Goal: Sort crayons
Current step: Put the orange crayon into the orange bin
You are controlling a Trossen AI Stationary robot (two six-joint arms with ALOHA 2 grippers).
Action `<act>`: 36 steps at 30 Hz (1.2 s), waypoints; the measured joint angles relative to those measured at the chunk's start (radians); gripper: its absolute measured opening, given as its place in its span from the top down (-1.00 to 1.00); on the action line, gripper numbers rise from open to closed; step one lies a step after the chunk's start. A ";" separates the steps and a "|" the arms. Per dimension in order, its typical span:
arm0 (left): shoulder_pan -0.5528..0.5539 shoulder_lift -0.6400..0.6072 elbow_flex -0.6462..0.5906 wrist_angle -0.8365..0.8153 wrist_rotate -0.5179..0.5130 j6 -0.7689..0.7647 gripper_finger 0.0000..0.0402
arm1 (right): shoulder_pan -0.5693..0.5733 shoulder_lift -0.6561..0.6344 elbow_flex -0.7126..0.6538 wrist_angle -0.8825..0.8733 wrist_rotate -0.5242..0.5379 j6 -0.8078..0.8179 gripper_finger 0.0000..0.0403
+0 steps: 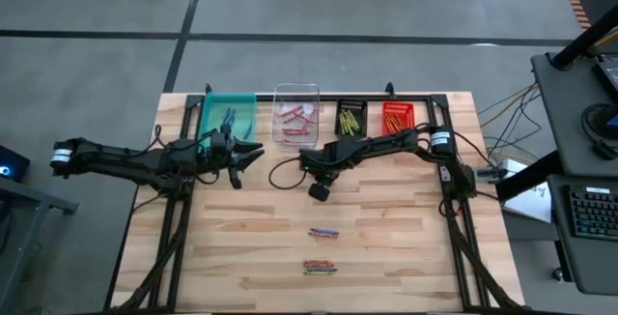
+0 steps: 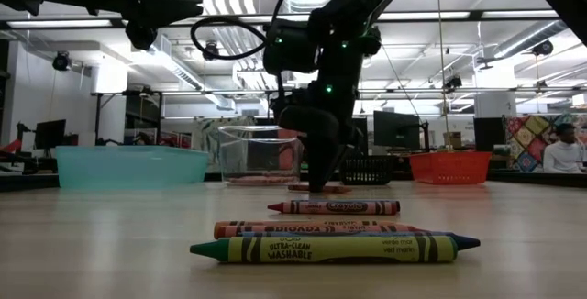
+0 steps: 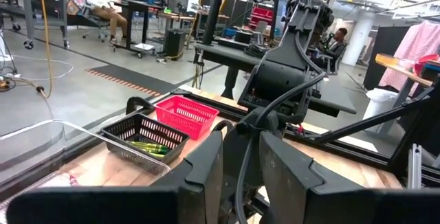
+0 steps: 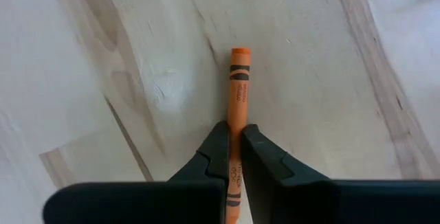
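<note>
The right gripper [image 4: 234, 157] is clamped on a thin orange wax crayon [image 4: 237, 93] lying flat on the pale wooden bench [image 4: 103, 66] near the clear plastic bin [image 1: 295, 114], its long axis running straight out from between the fingers. The left gripper [image 1: 253, 152] hangs partly open beside the teal bin [image 1: 227, 112]. More crayons [image 1: 323, 233] lie apart nearer the bench's front, lengthwise side to side.

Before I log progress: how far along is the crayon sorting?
Done: crayons already lie in the clear bin, black bin and red bin. In hand: the right pincer is shut on an orange crayon on the table. Left: a few loose crayons near the front edge. The left pincer waits by the teal bin.
</note>
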 joint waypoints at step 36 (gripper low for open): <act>0.000 0.022 0.000 0.031 0.000 -0.003 0.60 | -0.266 -0.434 -0.003 -0.349 -0.002 -0.148 0.94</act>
